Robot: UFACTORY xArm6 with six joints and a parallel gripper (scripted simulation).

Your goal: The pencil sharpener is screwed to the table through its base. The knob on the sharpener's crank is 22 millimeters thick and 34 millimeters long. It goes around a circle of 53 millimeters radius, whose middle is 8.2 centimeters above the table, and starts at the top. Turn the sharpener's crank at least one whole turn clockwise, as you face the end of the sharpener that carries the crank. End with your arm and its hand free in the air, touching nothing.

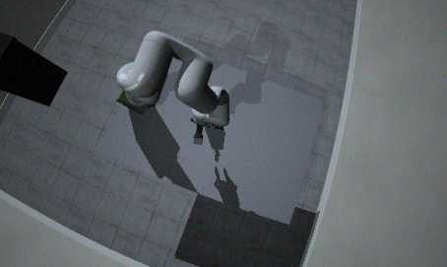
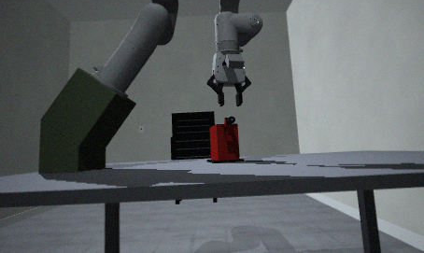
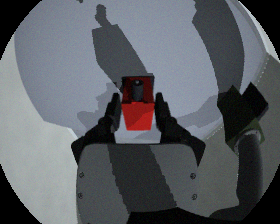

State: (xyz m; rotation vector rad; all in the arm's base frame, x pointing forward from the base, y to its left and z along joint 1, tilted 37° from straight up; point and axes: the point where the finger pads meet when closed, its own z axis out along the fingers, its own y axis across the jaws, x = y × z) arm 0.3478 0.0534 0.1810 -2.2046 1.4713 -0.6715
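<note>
The red pencil sharpener (image 2: 224,143) (image 3: 138,115) stands upright on the grey table (image 2: 280,175) (image 1: 276,150) (image 3: 64,56). Its dark crank knob (image 2: 230,120) (image 3: 135,90) sits at the top of its circle. My gripper (image 2: 229,102) (image 3: 137,100) (image 1: 198,134) is open about halfway and empty. It points straight down and hangs a short way above the knob, touching nothing. In the wrist view the sharpener shows between the two fingers. In the overhead view the arm hides most of the sharpener.
The arm's green base block (image 2: 79,123) (image 1: 129,101) stands on the table to the left. A black slatted rack (image 2: 191,134) stands behind the sharpener. A dark box (image 1: 27,71) lies off the table's far corner, and a dark slab (image 1: 241,233) lies by its near edge.
</note>
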